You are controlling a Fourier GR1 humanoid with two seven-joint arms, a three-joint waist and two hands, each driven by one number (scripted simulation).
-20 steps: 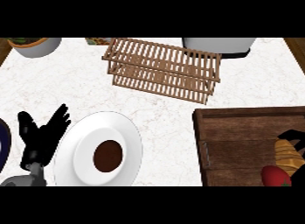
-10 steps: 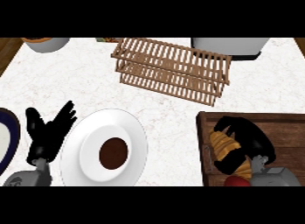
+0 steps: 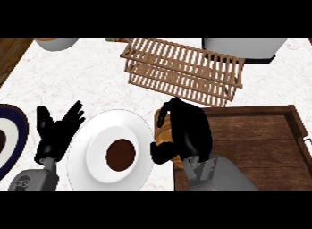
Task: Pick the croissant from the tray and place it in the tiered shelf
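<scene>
The golden-brown croissant (image 3: pixel 162 121) shows only in part, under my right hand (image 3: pixel 188 129), whose fingers curl round it. Hand and croissant sit over the left edge of the dark wooden tray (image 3: pixel 263 143), close to the white plate. The tiered shelf (image 3: pixel 184 71), a light wooden slatted rack, stands just beyond the hand toward the back of the counter. My left hand (image 3: pixel 56 129) rests open with fingers up at the lower left, between the two plates.
A white plate (image 3: pixel 92 138) bearing a brown round item (image 3: pixel 120 154) lies left of the tray. A blue-rimmed plate (image 3: pixel 3 129) sits at the far left edge. A grey plant pot (image 3: pixel 244 47) and a pale appliance stand at the back.
My right hand has travelled left from the tray's right side to its left edge, carrying the croissant. The red item in the tray has passed out of sight. The left hand stays put.
</scene>
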